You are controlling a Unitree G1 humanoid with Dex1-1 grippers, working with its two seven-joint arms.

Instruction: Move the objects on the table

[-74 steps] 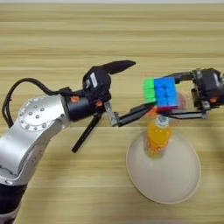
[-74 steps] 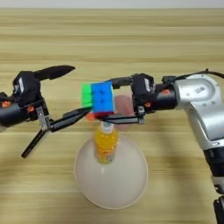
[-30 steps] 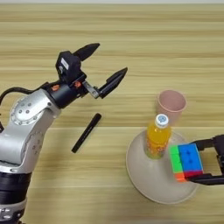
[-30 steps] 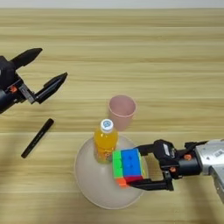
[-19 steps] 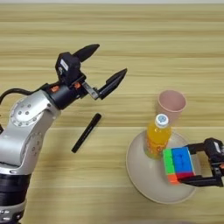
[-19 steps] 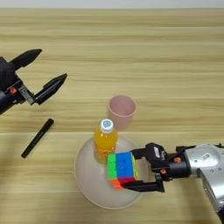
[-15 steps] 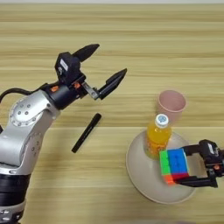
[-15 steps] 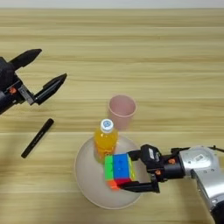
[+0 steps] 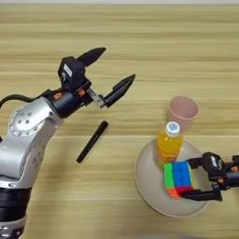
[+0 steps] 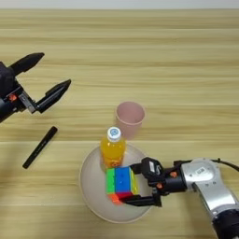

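The large cream plate (image 9: 144, 186) lies at the lower right of the table (image 9: 140, 37). On it stands the orange juice bottle (image 9: 169, 142) with its white cap. Just in front of the bottle, low over the plate, is the multicoloured puzzle cube (image 10: 122, 183), and my right gripper (image 10: 134, 184) is shut on it from the right. Whether the cube touches the plate I cannot tell. The black marker pen (image 9: 92, 141) lies slanted on the wood to the plate's left. My left gripper (image 9: 113, 67) hangs open above and behind the pen, holding nothing.
A pink cup (image 9: 183, 110) stands upright just behind the plate and the bottle. The right forearm (image 10: 210, 179) comes in from the lower right edge. The left arm (image 9: 28, 135) fills the lower left side.
My right gripper has carried the cube from above the bottle down to the plate's right side, then leftward to just in front of the bottle. The left gripper pulled back and has held still since.
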